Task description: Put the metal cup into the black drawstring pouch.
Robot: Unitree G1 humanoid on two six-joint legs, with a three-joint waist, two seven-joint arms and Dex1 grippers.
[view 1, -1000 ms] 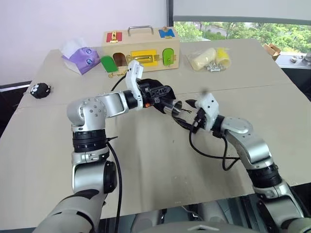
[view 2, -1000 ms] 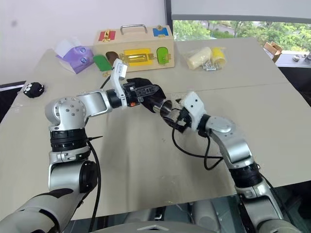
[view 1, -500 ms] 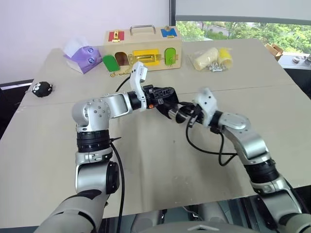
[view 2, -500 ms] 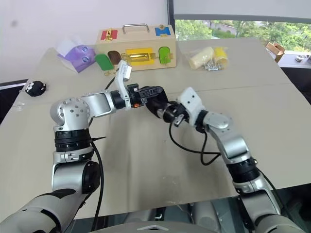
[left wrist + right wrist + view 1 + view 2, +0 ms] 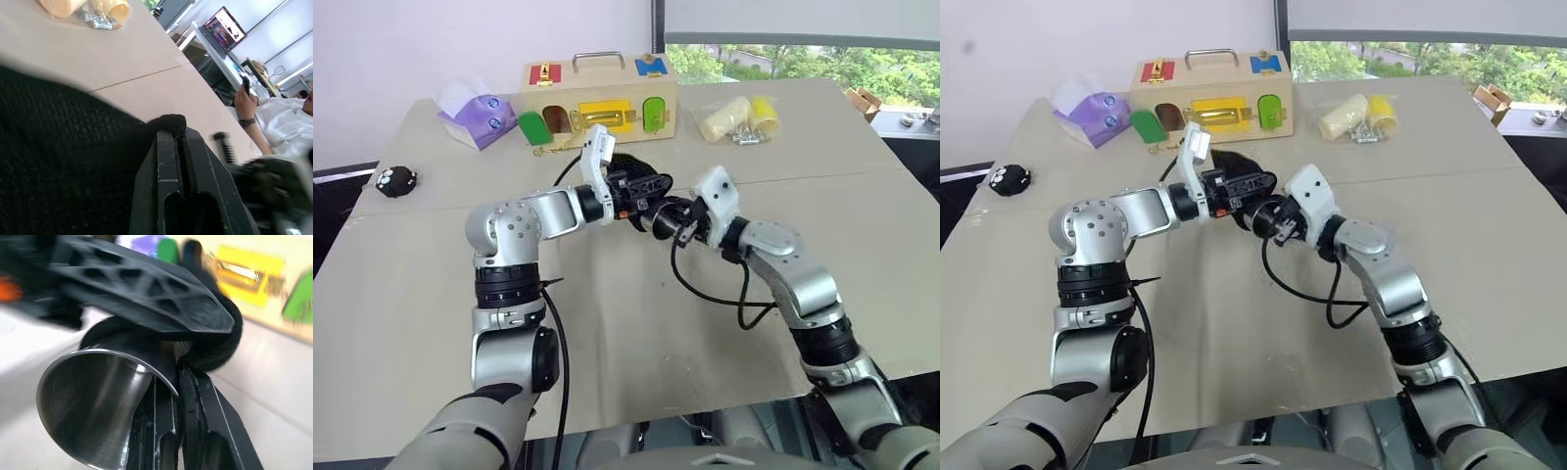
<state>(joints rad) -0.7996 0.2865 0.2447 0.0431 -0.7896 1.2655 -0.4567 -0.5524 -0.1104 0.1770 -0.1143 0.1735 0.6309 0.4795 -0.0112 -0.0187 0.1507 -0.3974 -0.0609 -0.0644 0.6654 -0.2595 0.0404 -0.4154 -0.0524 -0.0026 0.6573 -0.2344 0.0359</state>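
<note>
Black pouch (image 5: 58,161) cloth is pinched in the left jaws (image 5: 651,188), held up over the worktop (image 5: 636,323) middle so its mouth stays reachable. Right jaws (image 5: 178,382) clamp the cup (image 5: 98,401) rim, pushing it in.

In front of me is a beige table (image 5: 607,333) with a seam running across it. At its far edge, near the middle, stands a wooden latch box (image 5: 597,98) with a metal handle on top and red, blue, green, yellow and brown panels on its near face. To the left of the box lies a purple tissue pack (image 5: 475,111) with white paper sticking up. Further left, close to the table's left edge, sits a small round black toy (image 5: 395,179) with white eyes. To the right of the box lies a clear bag of pale yellow items (image 5: 736,117). Beyond the table's right side, a seated person (image 5: 281,122) in white holds a phone (image 5: 246,86).
</note>
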